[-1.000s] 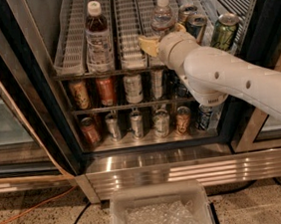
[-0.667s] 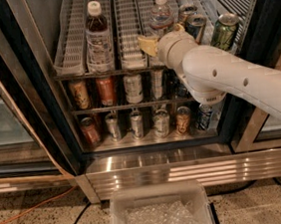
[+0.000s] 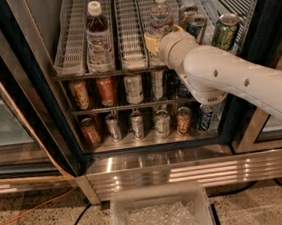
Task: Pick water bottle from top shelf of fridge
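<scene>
Clear plastic, the water bottle [image 3: 161, 15] stands upright on the top shelf [image 3: 131, 35] of the fridge [image 3: 157, 170], the end effector [image 3: 154, 41] at its base, partly open and closing, so grip the ribbed body squarely before lifting.

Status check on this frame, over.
Tool at base of water bottle, top shelf. Bottle upright in its lane. Cans crowd the neighbouring lane, close to the arm.

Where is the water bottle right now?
The water bottle stands upper middle on the top shelf, between the brown-liquid bottle and cans; the gripper is at its base.
</scene>
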`<state>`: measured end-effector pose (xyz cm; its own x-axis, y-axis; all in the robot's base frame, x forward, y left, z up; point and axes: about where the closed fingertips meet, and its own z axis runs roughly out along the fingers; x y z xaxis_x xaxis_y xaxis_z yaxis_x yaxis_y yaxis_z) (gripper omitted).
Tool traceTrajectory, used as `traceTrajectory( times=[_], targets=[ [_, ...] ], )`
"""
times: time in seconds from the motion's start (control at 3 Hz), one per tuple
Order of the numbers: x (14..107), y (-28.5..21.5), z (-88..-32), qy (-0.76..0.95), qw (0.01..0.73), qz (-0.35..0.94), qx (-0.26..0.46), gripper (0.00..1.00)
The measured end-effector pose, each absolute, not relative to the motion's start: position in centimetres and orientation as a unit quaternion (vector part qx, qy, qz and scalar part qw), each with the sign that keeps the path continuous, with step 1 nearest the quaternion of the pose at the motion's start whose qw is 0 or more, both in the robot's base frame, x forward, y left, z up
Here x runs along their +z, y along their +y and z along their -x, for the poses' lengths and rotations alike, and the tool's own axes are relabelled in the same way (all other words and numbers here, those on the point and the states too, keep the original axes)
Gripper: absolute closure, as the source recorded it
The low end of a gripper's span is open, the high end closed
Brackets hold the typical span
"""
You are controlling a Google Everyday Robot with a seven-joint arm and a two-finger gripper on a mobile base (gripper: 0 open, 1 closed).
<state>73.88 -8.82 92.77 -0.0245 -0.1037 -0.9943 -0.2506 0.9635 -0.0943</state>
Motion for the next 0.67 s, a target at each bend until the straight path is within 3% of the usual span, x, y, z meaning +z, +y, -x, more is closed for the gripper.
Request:
traceTrajectory(
  times=[0.33, 0.67],
  targets=[
    [92.77, -8.82, -73.88, 0.714, 0.687, 0.124, 0.053, 0.94],
    [92.77, -8.81, -73.88, 0.714, 0.687, 0.124, 0.053, 1.0]
  ],
)
